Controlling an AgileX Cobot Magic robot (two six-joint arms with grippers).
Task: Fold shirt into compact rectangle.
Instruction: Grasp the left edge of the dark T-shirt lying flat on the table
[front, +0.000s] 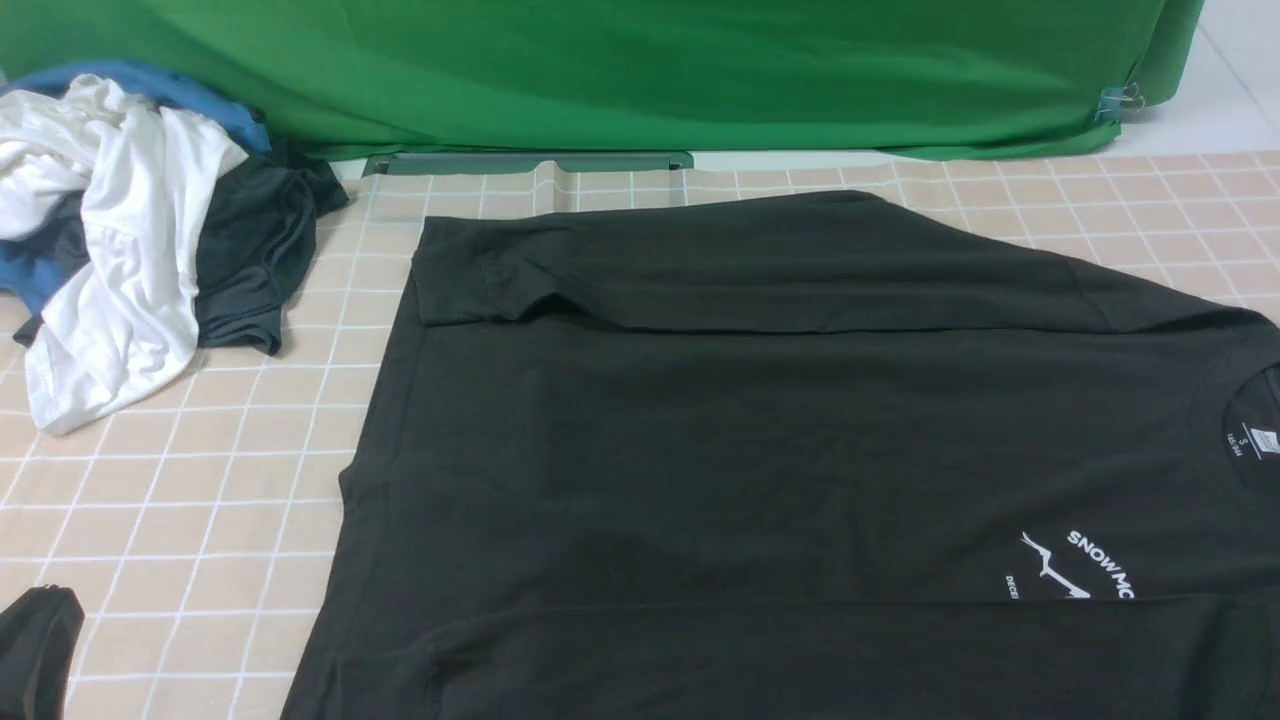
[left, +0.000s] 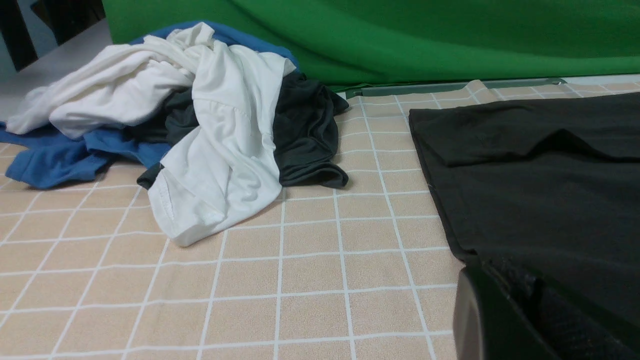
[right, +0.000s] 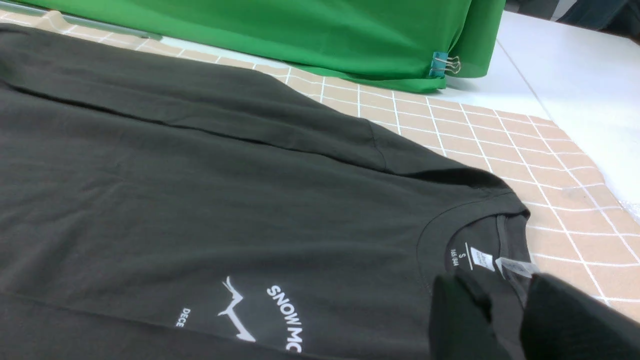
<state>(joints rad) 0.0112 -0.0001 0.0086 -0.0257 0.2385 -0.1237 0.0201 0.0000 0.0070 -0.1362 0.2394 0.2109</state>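
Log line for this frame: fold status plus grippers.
shirt: flat, far side folded in | left gripper: shut, beside shirt | right gripper: in the air, part open

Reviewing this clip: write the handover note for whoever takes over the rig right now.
Left hand: shut, at the near left, off the shirt.
Right hand: fingers apart in the air, clear of the shirt, no grip evident.
Shirt: flat on the checked cloth, collar to the right, logo up.
Done: far side and its sleeve folded in; near side looks folded too.
Left: fold across the length into a compact rectangle.
Spare clothes pile lies far left, apart from the shirt.
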